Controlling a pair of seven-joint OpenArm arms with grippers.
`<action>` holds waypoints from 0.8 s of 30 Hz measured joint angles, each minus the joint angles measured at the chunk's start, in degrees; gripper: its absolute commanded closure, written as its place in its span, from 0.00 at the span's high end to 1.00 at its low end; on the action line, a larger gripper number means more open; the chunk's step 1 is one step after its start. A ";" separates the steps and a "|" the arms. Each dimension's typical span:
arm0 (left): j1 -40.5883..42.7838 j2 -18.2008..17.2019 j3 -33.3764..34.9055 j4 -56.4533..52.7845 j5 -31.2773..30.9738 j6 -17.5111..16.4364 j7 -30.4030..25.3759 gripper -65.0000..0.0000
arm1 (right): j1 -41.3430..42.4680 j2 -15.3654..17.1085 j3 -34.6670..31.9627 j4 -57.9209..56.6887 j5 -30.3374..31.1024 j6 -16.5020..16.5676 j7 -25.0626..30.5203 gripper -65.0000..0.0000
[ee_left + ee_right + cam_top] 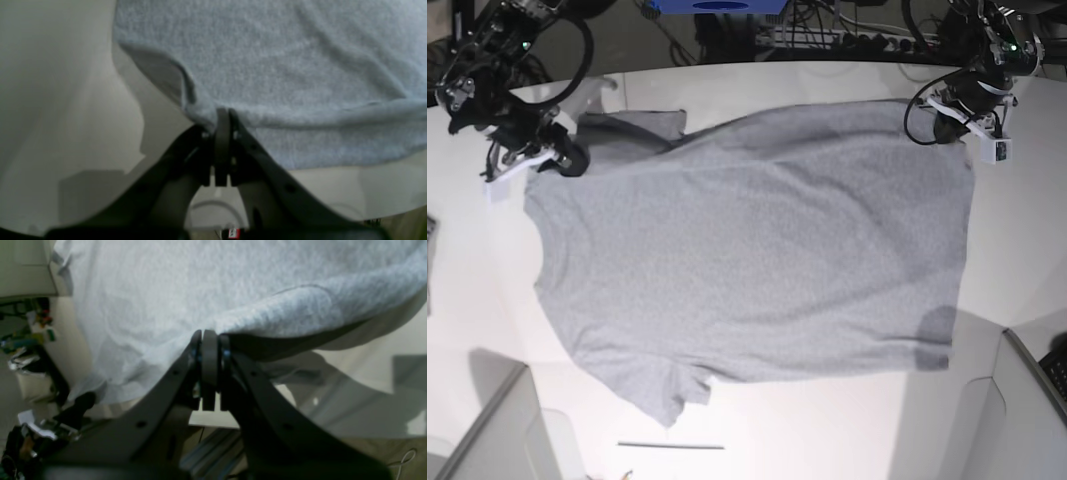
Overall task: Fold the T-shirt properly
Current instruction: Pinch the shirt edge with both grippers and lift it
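Jaws pressing together on T-shirt (747,240) edges, left gripper (223,115) and right gripper (208,335) pinching thin folds, cloth lying spread across white table (827,420), risking slipping out or dragging askew if pulling unevenly.

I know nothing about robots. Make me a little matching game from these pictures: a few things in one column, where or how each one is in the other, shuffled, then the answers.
Things
1. left gripper
2. right gripper
3. T-shirt
4. sleeve

Places or states
A. spread out, plain grey side up, on the white table
B. on the left of the base view, shut on the shirt's edge
C. lying at the shirt's near edge, untouched
D. on the right of the base view, shut on the shirt's edge

Pairs: 1-D, 2-B, 3-A, 4-C
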 measured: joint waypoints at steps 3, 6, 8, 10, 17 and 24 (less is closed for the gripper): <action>1.70 0.00 0.00 0.63 0.07 -0.02 -0.07 0.00 | -1.36 0.00 -0.02 -0.02 -0.04 0.02 -0.02 0.00; 2.71 0.02 0.00 0.87 0.00 -0.04 -0.09 0.00 | -2.47 0.00 -0.02 -0.02 -0.02 0.04 -0.09 0.00; 2.86 0.00 0.00 0.87 0.00 -0.07 -0.07 0.00 | -2.49 0.04 -0.02 -0.02 0.02 0.02 -0.02 0.00; 3.63 0.00 0.02 1.31 0.00 -0.22 -0.11 0.00 | -3.13 0.07 -0.02 0.00 0.07 0.02 0.31 0.00; 4.96 -0.17 -2.16 1.84 -8.33 -0.68 -0.13 0.00 | -5.51 0.07 -0.02 0.00 0.02 0.07 0.00 0.00; 5.40 -2.19 -3.21 1.84 -14.36 -0.63 -0.09 0.00 | -5.79 0.00 1.64 0.00 5.03 0.33 -0.61 0.00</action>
